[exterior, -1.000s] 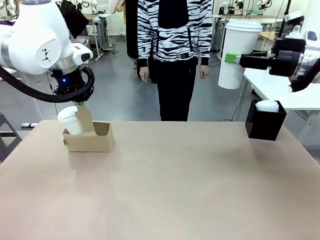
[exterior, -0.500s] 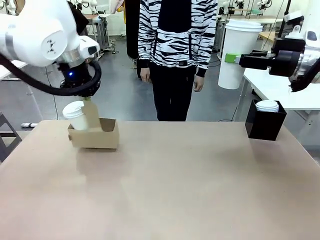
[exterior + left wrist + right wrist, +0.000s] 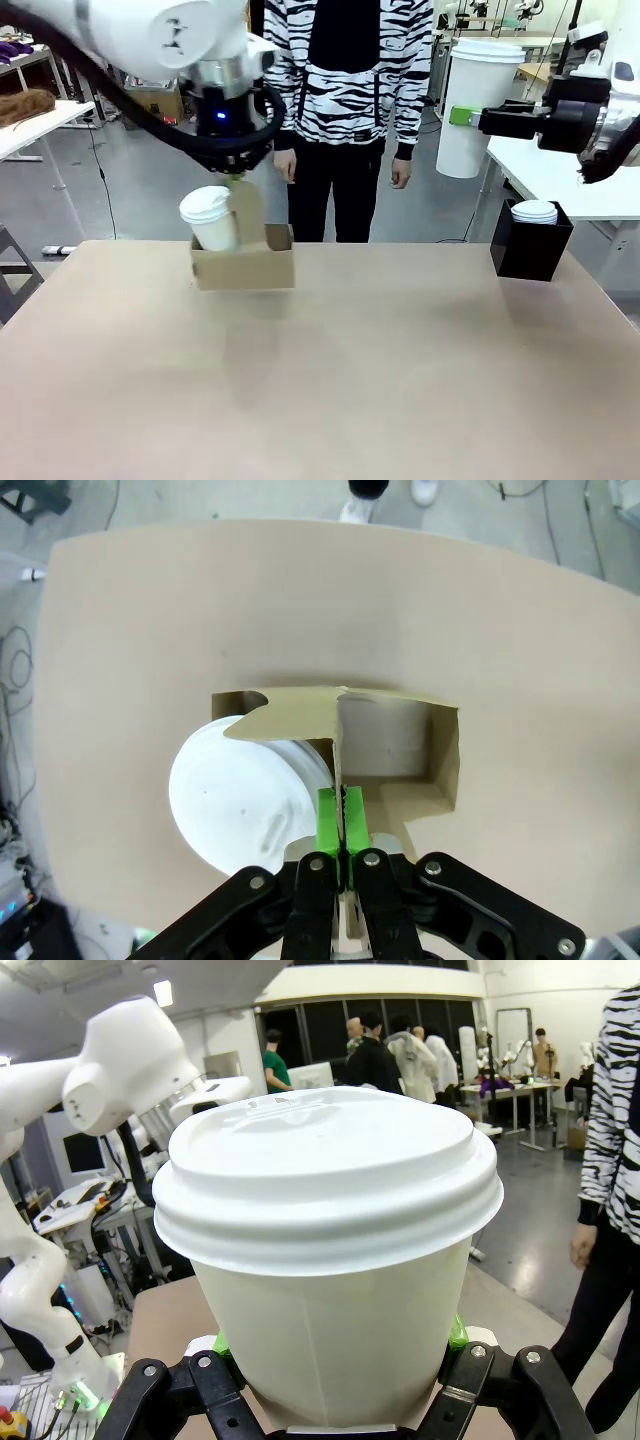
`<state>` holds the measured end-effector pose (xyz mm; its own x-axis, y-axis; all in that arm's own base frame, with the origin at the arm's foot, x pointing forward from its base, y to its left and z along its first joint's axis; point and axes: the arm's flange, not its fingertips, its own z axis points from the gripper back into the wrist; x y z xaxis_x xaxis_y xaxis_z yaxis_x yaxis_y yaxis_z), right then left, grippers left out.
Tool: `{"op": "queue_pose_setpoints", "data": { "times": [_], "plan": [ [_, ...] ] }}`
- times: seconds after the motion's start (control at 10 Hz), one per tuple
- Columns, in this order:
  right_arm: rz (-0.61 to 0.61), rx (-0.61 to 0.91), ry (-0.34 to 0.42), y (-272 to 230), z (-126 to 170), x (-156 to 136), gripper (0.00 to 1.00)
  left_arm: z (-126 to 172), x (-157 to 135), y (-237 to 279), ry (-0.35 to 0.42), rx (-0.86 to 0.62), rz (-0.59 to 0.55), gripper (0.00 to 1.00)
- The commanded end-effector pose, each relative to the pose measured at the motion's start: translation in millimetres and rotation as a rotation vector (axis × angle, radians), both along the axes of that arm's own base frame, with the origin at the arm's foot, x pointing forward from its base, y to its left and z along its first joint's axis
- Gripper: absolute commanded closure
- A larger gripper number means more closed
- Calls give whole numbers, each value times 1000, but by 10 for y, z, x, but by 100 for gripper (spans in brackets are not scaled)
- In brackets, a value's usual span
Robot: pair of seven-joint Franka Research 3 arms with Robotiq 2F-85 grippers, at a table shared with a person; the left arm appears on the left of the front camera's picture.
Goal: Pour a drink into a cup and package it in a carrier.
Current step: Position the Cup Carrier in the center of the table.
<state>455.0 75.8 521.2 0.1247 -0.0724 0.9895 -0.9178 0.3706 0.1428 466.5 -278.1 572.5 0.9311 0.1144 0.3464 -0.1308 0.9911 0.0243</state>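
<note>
My left gripper (image 3: 238,180) (image 3: 342,805) is shut on the upright handle tab of the brown cardboard carrier (image 3: 245,268) (image 3: 400,750) and holds it above the far left part of the table. A white lidded cup (image 3: 210,218) (image 3: 235,800) sits in one slot, and the slot on the other side of the tab is bare. Up at the right, my right gripper (image 3: 465,117) (image 3: 335,1360) is shut around a second white lidded cup (image 3: 485,100) (image 3: 325,1210), level and off the table. The drink is hidden, since both cups carry lids.
A person (image 3: 350,100) in a striped top stands at the table's far edge, hands hanging down. A black open box (image 3: 530,250) with white lids (image 3: 535,211) in it stands at the far right corner. The tan table (image 3: 350,380) stretches wide in front.
My left arm has carried the carrier and its cup to the right and a little higher, toward the person. The right arm and its cup have stayed still.
</note>
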Motion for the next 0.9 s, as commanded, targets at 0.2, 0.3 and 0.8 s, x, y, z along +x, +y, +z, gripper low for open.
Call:
{"op": "queue_pose_setpoints", "data": {
  "times": [0.2, 0.3, 0.8],
  "plan": [
    [-9, -5, -16, 14, 35, 30, 19, -105, -249, -667, -52, 1, 8, 98],
    [-9, -5, -16, 14, 35, 30, 19, -175, -320, -762, -42, -19, -9, 98],
    [-9, -5, -16, 14, 35, 30, 19, -665, -574, -1198, 57, -72, -81, 98]
  ]
}}
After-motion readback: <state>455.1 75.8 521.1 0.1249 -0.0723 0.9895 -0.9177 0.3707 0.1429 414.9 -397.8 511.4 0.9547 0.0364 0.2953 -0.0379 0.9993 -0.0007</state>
